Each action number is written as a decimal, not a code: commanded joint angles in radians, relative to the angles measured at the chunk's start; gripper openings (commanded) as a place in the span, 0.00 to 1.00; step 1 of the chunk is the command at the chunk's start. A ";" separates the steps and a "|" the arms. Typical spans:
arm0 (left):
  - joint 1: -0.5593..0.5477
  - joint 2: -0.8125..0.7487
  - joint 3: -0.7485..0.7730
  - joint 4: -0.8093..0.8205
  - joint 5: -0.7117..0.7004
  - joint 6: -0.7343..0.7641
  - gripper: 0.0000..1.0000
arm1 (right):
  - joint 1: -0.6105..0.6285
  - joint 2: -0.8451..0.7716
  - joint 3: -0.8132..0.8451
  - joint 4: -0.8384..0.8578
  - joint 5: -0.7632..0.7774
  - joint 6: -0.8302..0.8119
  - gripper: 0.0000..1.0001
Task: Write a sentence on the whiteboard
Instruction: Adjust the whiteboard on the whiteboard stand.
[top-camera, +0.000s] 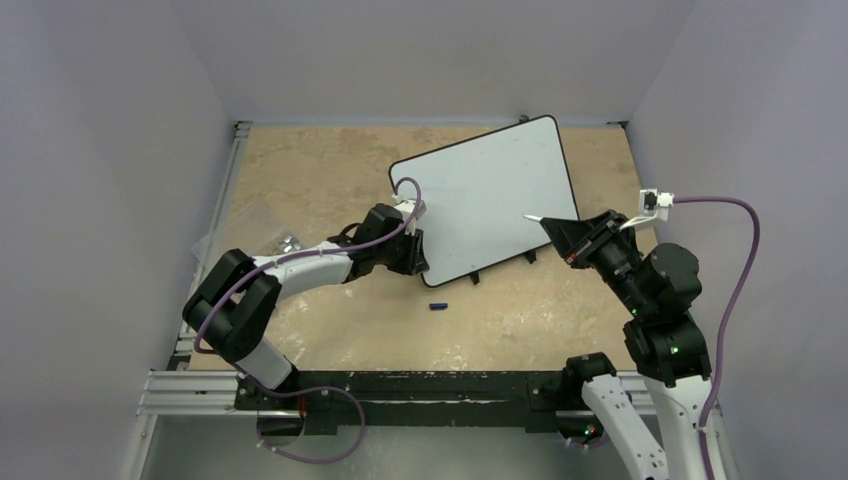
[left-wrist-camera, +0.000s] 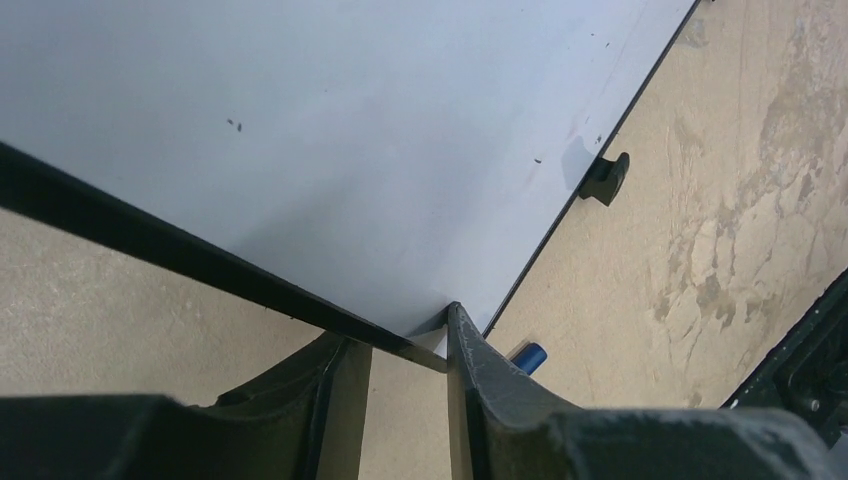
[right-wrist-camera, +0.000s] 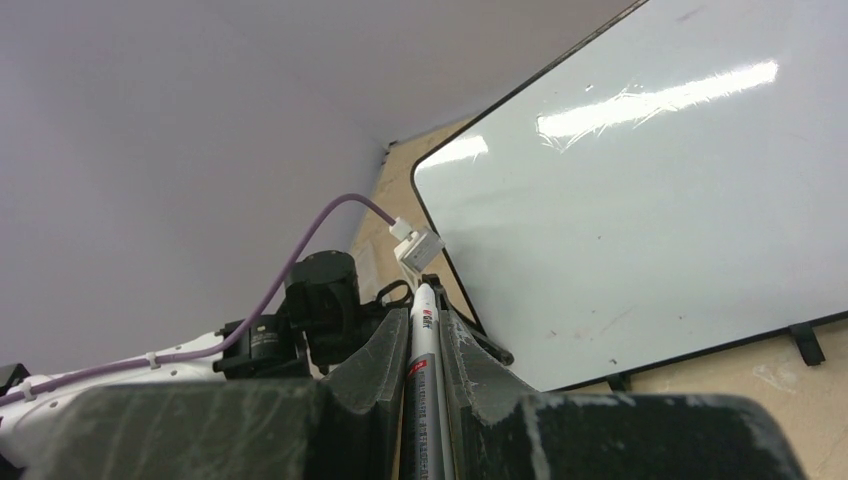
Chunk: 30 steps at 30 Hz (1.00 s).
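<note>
- Zero letters on the whiteboard (top-camera: 490, 200): only a few dark specks and glare on its white face. Judged to be at the very start of the writing step, sentence not yet begun.
- Lying on the surface (top-camera: 320, 180) toward the far edge, right of centre, turned askew, with one corner almost at that far edge.
- Right jaws pressed together on a marker (right-wrist-camera: 422, 350), pinching its barrel. Bare tip (top-camera: 530, 217) poking out over the board's right-hand part, near the right rim. Not touching the face but hovering well above.
- Left jaws set astride the board's near-left corner, with the black rim (left-wrist-camera: 200, 260) passing between the two fingers (left-wrist-camera: 480, 370). Cannot tell whether pinching the rim or merely straddling it, given the strip of surface showing in the gap.
- Blue cap (top-camera: 437, 307) loose on the surface, just off the board's near edge, well apart from the marker.
- Next, by judgement: carry the tip toward a corner of the face with room for a full line, press lightly, drag in steady strokes.
- Calls for a firm hold at the near-left corner, the board being liable to slide or pivot on its small feet (left-wrist-camera: 605, 178) under the pen's push.
- Worth watching the marker's low slant: risk of skipping if laid too flat.
</note>
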 joint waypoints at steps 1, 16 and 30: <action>-0.011 0.030 -0.035 -0.149 -0.102 0.090 0.28 | 0.000 -0.002 -0.001 0.036 0.010 -0.007 0.00; -0.026 -0.016 -0.073 -0.154 -0.108 0.087 0.40 | -0.001 0.006 -0.015 0.051 0.005 -0.007 0.00; -0.070 -0.083 -0.032 -0.222 -0.159 0.093 0.40 | -0.001 0.003 -0.014 0.050 0.003 -0.007 0.00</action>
